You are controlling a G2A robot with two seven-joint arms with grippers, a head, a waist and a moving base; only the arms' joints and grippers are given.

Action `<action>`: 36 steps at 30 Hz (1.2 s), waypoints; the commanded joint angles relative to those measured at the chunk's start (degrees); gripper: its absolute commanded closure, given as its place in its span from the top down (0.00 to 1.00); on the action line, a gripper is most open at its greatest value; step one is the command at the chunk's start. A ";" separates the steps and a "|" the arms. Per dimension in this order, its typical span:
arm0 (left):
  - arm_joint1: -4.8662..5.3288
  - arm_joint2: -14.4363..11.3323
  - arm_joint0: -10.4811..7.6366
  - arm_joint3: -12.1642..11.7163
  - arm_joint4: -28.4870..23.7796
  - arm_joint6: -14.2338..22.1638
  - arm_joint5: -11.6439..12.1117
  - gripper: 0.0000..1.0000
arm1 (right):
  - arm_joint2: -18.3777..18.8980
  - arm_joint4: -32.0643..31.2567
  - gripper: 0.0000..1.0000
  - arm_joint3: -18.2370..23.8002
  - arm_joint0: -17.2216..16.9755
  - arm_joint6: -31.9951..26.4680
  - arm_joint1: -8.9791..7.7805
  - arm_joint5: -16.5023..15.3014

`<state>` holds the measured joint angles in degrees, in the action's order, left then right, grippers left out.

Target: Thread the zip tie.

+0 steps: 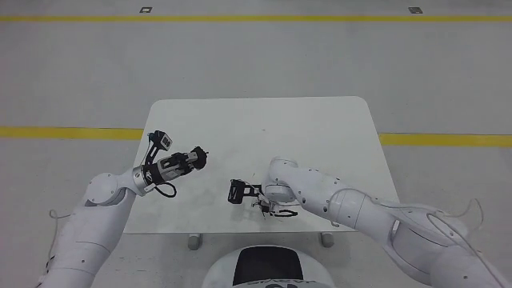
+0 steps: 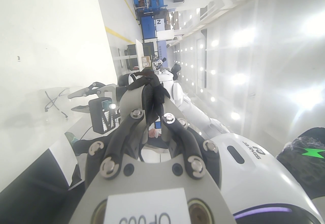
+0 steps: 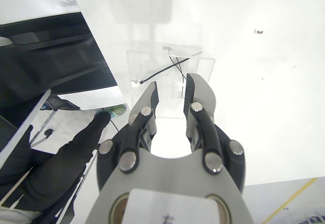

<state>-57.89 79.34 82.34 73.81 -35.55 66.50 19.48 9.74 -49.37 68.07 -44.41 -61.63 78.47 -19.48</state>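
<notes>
While the right fingers (image 3: 200, 90) spread apart, 2 zip ties (image 3: 176, 63) lie just beyond them.

Top view: from high overhead, straight down, far enough for the whole worktop (image 1: 256, 124) and the floor (image 1: 256, 56) around it.
Left wrist view: from close behind the left end effector (image 2: 149, 87), sideways across the worktop towards the right end effector (image 2: 71, 102).
Right wrist view: from close behind its end effector, down onto the worktop's near edge.
Shared: clear box (image 3: 200, 67) in both wrist views.
</notes>
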 commanded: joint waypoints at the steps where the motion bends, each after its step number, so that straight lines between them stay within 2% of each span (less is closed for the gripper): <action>1: 0.00 0.00 0.00 0.00 0.00 0.00 0.00 0.00 | 0.00 -0.02 0.23 -0.68 -0.10 0.01 0.30 0.00; 13: 0.00 0.00 0.00 0.00 0.00 0.00 0.00 0.00 | 0.00 -0.24 0.22 -5.46 -0.54 -0.31 2.77 0.00; 27: 0.00 0.00 0.00 0.00 0.00 0.00 0.00 0.00 | 0.00 -0.31 0.13 -10.70 -0.73 -0.37 5.69 0.00; 36: 0.00 0.00 0.00 0.00 0.00 0.00 0.00 0.00 | 0.00 -3.37 0.18 -12.44 -0.96 -0.55 7.10 0.00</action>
<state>-57.89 79.34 82.34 73.81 -35.55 66.50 19.48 9.74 -52.07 55.69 -45.32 -62.13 85.46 -19.48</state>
